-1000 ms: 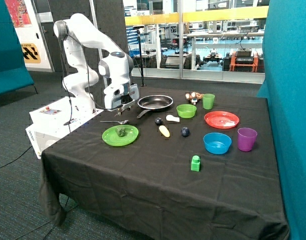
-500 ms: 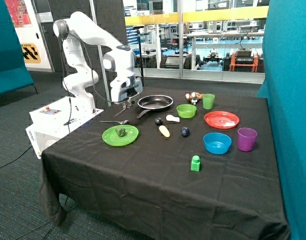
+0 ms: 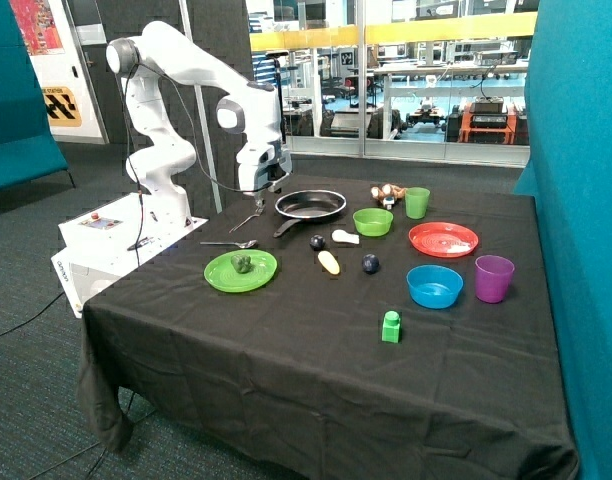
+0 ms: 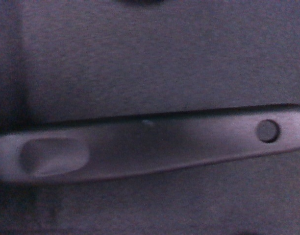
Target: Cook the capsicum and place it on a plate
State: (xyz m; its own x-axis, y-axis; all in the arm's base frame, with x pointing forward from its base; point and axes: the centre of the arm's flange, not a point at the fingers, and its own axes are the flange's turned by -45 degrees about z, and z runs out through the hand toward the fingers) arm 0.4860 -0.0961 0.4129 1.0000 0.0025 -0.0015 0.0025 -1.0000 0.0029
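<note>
- The capsicum (image 3: 242,263), a small dark green lumpy toy, sits near the middle of the bright green plate (image 3: 263,275) at the near side of the black-draped desk (image 3: 316,360).
- By its look it is light, hard plastic: stiff, not fragile, but rounded and likely slick, so it could roll or squirt out of a pinch. The surest hold would be across its widest part, taken from straight above.
- Lying as it does on the plate, the toy suggests the serving step is done; whether it was ever cooked cannot be judged from here.
- The frying pan (image 3: 311,205) stands empty behind the plate, its dark handle (image 3: 286,227) pointing toward the plate. A spoon (image 3: 229,243) lies on the cloth just beside the plate's far rim.
- The gripper (image 3: 261,186) hangs above the desk beside the pan, well apart from the capsicum. The wrist view looks straight down on the pan handle (image 4: 150,144), with its hanging hole at one end.
- The jaws are released, not clenched. Nothing appears to be held, and nothing is seen touching them.
</note>
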